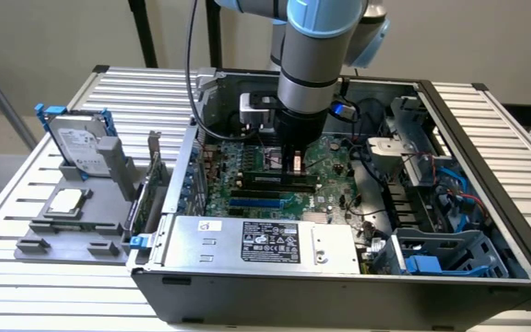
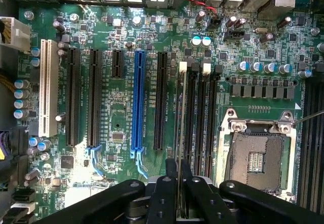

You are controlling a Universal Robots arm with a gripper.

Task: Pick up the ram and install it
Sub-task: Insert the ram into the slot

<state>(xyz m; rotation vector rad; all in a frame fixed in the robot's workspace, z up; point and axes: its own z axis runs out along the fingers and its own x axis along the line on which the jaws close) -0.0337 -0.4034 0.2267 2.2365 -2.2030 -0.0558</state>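
The ram [image 2: 180, 133] appears edge-on in the wrist view as a thin dark-green strip running out from between my fingers [image 2: 163, 193]. My gripper [image 2: 179, 188] is shut on it. The stick lies along the outermost black memory slot [image 2: 183, 107], beside the other memory slots [image 2: 201, 113] on the green motherboard [image 2: 121, 148]; I cannot tell whether it is seated. In the exterior view the arm reaches straight down into the open computer case [image 1: 487, 173], and the gripper [image 1: 293, 164] is just above the motherboard's slots [image 1: 273, 181].
An empty processor socket [image 2: 258, 155] sits beside the memory slots. A blue expansion slot [image 2: 137, 102] lies on the other side. Outside the case, a silver hard drive with blue brackets [image 1: 77, 142] and a square silver chip [image 1: 66, 200] rest on a grey holder. The power supply [image 1: 265, 242] fills the case front.
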